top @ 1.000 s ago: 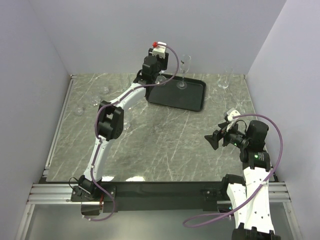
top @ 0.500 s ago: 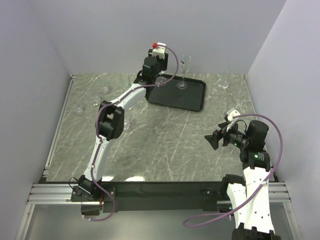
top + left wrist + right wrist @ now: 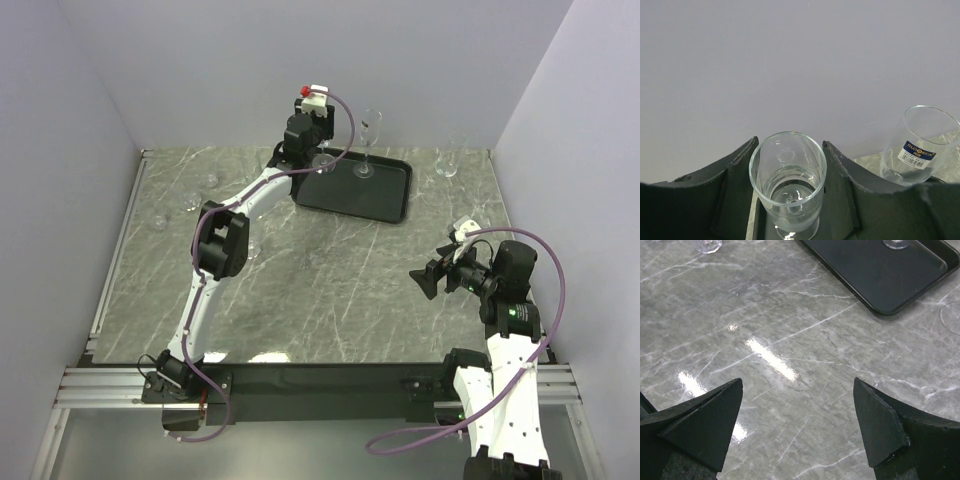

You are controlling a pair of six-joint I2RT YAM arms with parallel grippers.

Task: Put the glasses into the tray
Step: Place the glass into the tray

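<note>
At the far left corner of the tray the left claw is clenched on an upright clear glass, with a stemmed flute standing in the tray beside it. Well apart from the tray, the right claw hangs released over the worktop, and a second flute stands on the worktop right of the tray

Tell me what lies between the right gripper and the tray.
Only bare marble tabletop lies between the right gripper and the tray. The right wrist view shows it best, and the top view agrees.
</note>
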